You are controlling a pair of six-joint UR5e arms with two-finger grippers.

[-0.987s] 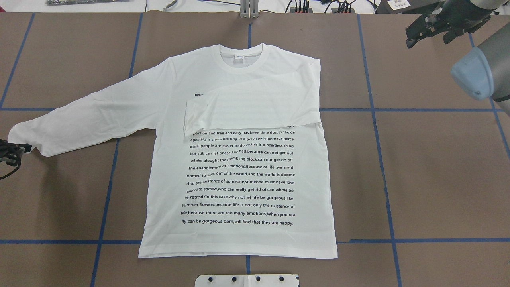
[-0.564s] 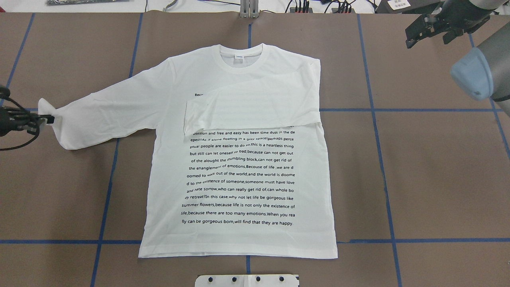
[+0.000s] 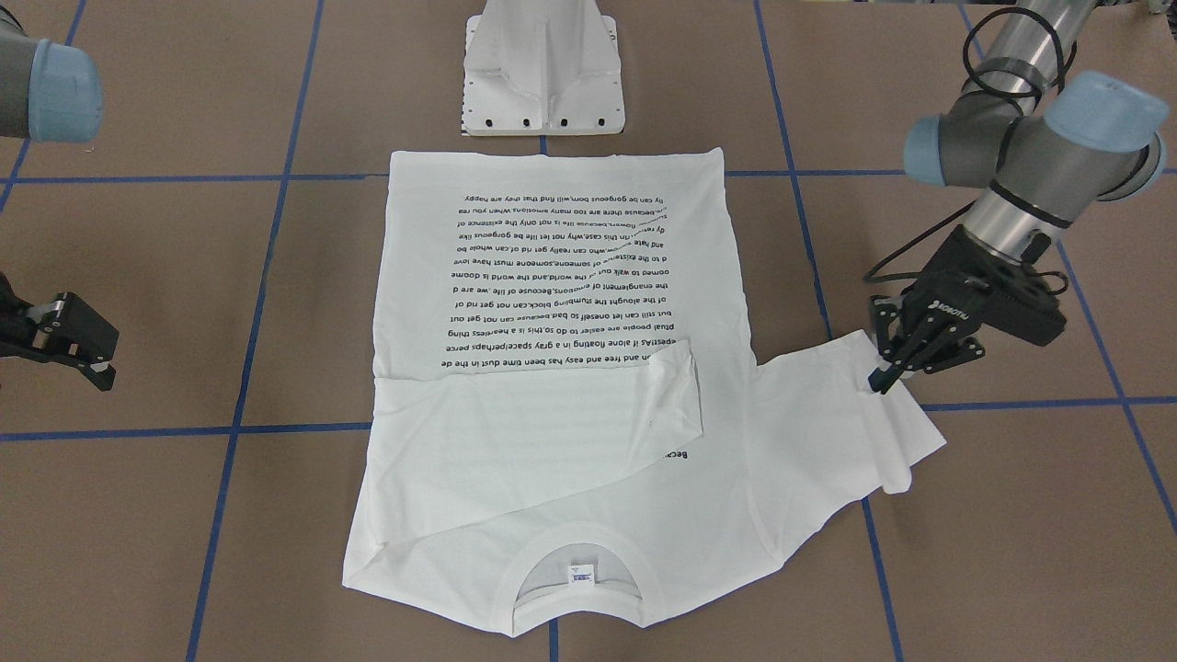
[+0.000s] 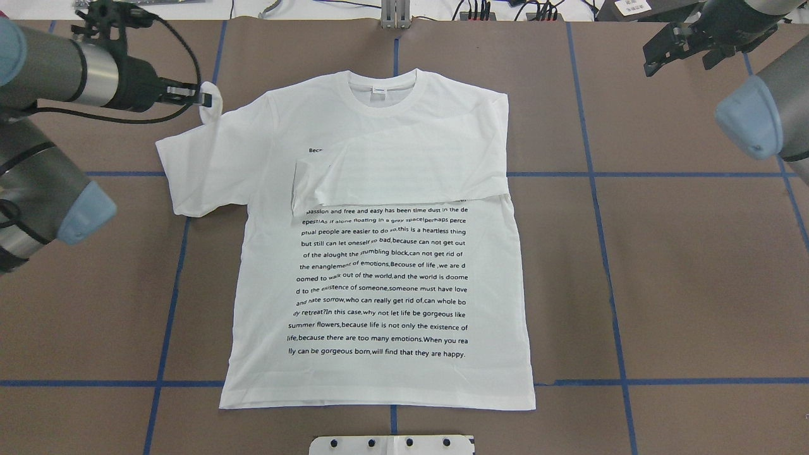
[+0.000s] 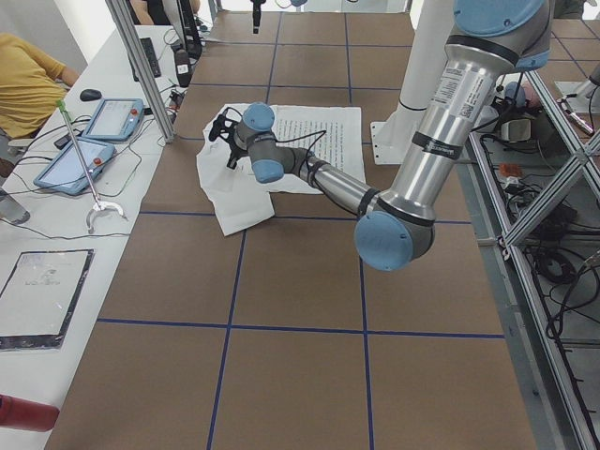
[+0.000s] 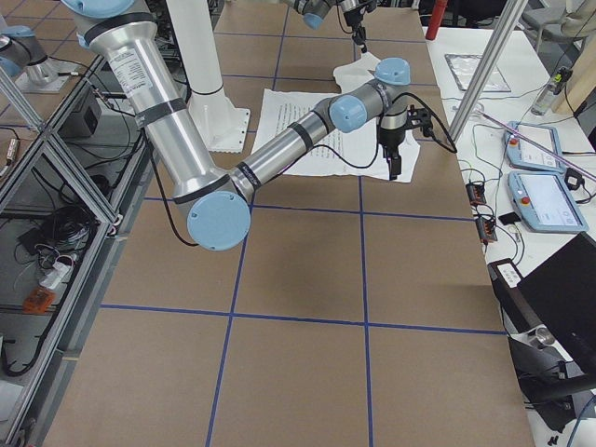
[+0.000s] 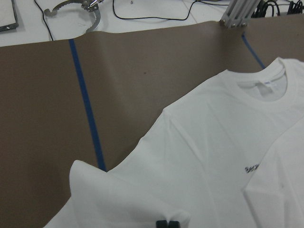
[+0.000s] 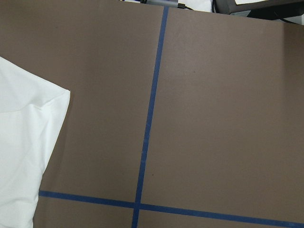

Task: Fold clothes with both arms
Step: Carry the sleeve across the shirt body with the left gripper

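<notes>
One shirt (image 4: 379,284), flat on the surface (image 4: 663,284), print up. Nearest the robot the hem lies straight, then comes the block of print, then the right sleeve (image 4: 404,177) folded across the chest (one edge curling a little). Farther out, by the left shoulder, the left tool (image 4: 202,99) is clamped on the cuff (image 4: 213,104) and holds it off the surface, the left sleeve (image 4: 196,170) doubled beneath. Beyond that, the collar (image 4: 382,95). The right tool (image 4: 676,50) hangs well clear at the far right corner, fingers apart, empty.

This is light, limp cotton, I'd say: it will sag and drag, not hold a shape. Best pinched at edges, meaning cuff, shoulder seam and hem corners, with both layers caught.

The overhead view shows only the cuff poking past the left tool. The left wrist view shows its fingertips (image 7: 164,223) pressed together with cloth bunched round them. The front view shows the sleeve hanging slack from the grip. The right wrist view gives bare surface and a shirt corner, no fingers at all.
</notes>
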